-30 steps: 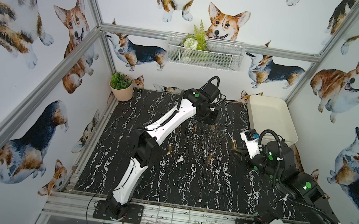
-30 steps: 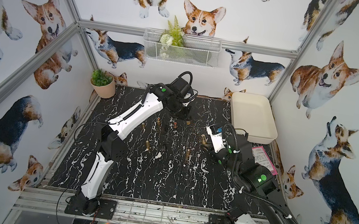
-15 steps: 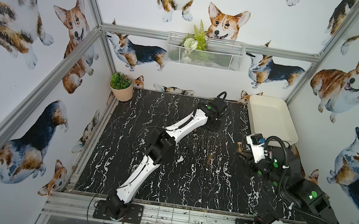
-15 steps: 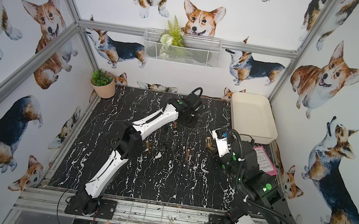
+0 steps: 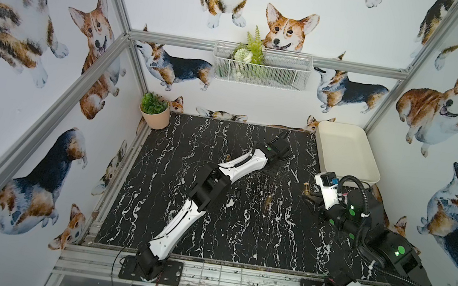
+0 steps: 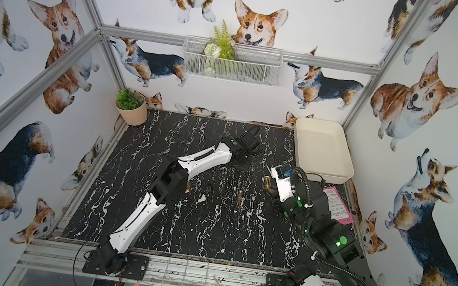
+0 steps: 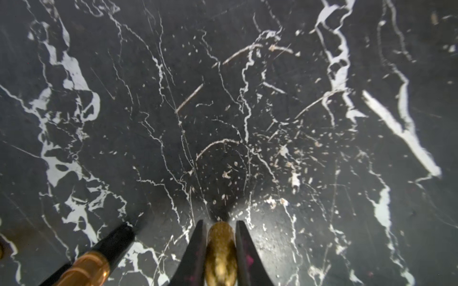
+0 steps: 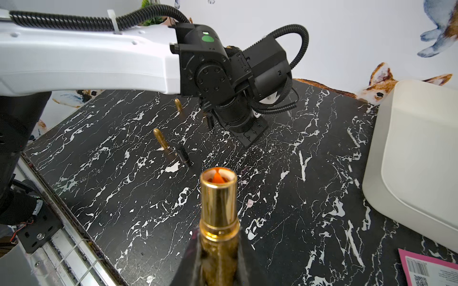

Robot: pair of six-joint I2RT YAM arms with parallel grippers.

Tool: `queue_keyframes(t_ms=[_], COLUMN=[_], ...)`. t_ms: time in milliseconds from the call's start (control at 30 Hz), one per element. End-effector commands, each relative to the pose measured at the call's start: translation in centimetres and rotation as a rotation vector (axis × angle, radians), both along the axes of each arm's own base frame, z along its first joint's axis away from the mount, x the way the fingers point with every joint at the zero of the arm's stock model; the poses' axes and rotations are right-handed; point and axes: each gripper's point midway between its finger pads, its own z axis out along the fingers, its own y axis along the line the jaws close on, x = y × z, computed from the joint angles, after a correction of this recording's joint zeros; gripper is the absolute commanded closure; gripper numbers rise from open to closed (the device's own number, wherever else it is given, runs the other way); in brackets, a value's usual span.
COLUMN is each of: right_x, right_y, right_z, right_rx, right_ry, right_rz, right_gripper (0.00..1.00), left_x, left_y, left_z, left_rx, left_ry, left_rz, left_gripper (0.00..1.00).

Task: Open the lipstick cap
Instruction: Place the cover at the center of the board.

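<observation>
**Item 1: lipstick** (image 8: 218, 198). Gold tube with the cap off and an orange stick showing inside the mouth. The right pincer (image 8: 218, 235) is clamped on its lower half and holds it above the table (image 8: 285, 222). The long axis runs in line with the fingers. The bare mouth points out past the fingertips, toward the left arm's wrist. In both top views the lipstick (image 5: 306, 188) (image 6: 268, 183) sits at this pincer's tip.

**Item 2: cap** (image 7: 220, 250). Gold, textured, with a rounded end. The left pincer (image 7: 220, 222) is clamped on it, 1 finger on each side. The long axis runs in line with the fingers, and the rounded end points past the fingertips, down at the table. Whether it touches the table cannot be told. It is well apart from the lipstick.

**Item 3: left arm** (image 5: 196, 201). It reaches out from the near rail with the elbow half bent. The wrist is turned down, so its pincer aims at the table.

**Item 4: right arm** (image 5: 392, 250). It is folded, with the wrist reaching inward and its pincer aimed toward the left pincer.

**Item 5: sundries**
- A second lipstick (image 7: 99, 260) with a black end and a coppery band lies just beside the left pincer.
- 2 gold pieces (image 8: 158, 138) (image 8: 178, 104) and 1 black tube (image 8: 183, 153) lie ahead of the right pincer, between it and the left arm.
- A white tray (image 5: 349, 129) sits near the right pincer, on the back-wall side.
- A pink slip (image 6: 336, 206) lies behind the right pincer, beside the arm.
</observation>
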Motion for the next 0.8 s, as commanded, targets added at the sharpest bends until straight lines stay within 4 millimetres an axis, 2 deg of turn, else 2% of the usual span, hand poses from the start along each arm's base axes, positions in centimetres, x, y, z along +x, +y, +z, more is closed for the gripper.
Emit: queue_keyframes(t_ms=[0, 300, 500, 767], right_x=[0.32, 0.44, 0.54, 0.63], right_y=[-0.13, -0.2, -0.09, -0.11], right_z=[0.15, -0.04, -0.31, -0.38], right_rx=[-0.011, -0.025, -0.027, -0.028], right_ry=[-0.021, -0.022, -0.015, -0.014], right_rz=[-0.008, -0.01, -0.009, -0.014], right_gripper=[1.0, 1.0, 0.99, 0.99], left_x=[0.94, 0.69, 0.38, 0.35], left_y=[-0.33, 0.1, 0.33, 0.4], left_z=[0.08, -0.72, -0.67, -0.2], left_rx=[-0.026, -0.023, -0.011, -0.019], left_ry=[-0.04, -0.047, -0.055, -0.063], left_rz=[0.038, 0.049, 0.046, 0.051], left_gripper=[1.0, 0.99, 0.9, 0.72])
